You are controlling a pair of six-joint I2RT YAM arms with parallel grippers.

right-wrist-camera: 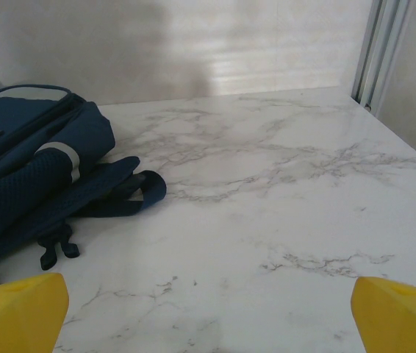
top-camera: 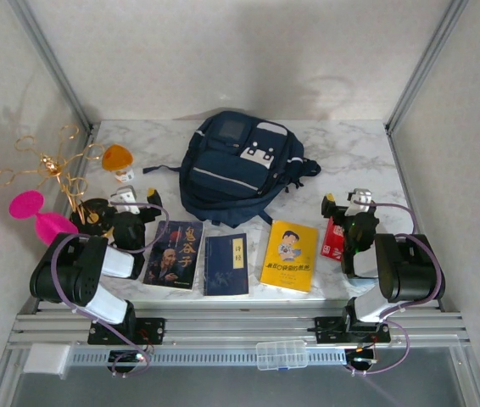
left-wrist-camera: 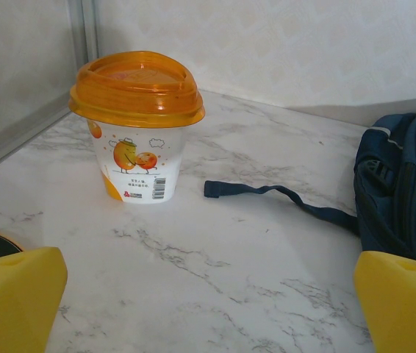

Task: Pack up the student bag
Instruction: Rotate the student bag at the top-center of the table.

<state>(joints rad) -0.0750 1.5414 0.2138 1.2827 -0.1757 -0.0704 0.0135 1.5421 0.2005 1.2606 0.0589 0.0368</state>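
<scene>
Worktop (top-camera: 354,153) of white marble pattern carries the bag (top-camera: 238,165) at its middle, toward 12 o'clock. The bag lies flat with its front up: navy fabric, a pale stripe, a white patch with dark dots and a grey square panel. A thin strap (top-camera: 162,169) trails from its 9 o'clock side, and thick straps (top-camera: 308,167) stick out at 3 o'clock.

At 10 o'clock from the bag, well apart from it, a cup (top-camera: 117,161) with an orange lid stands upright. Three books lie in a row at 6 o'clock of the bag, none touching it. From 9 toward 3 o'clock they are a dark book (top-camera: 174,254), a blue book (top-camera: 226,264) and a yellow book (top-camera: 290,255). A red box (top-camera: 333,239) sits just beside the yellow book at its 3 o'clock, partly hidden by the right arm. At 9 o'clock, by the wall, are a gold wire stand (top-camera: 49,165) and a pink object (top-camera: 36,212).

The left hand (top-camera: 136,195) hangs low between the cup and the dark book, released, with nothing between its fingers. Its wrist view has the cup (left-wrist-camera: 138,125) at 11 o'clock, the thin strap (left-wrist-camera: 281,197) on bare marble and the bag (left-wrist-camera: 406,184) at 3 o'clock. Yellow fingertips (left-wrist-camera: 13,294) sit far apart in the lower corners.

The right hand (top-camera: 344,200) hangs near the bag's 4 o'clock corner, above the red box, likewise released and empty. Its wrist view puts the bag (right-wrist-camera: 24,169) at 9 o'clock, with the thick straps (right-wrist-camera: 131,187) resting on the marble.
</scene>
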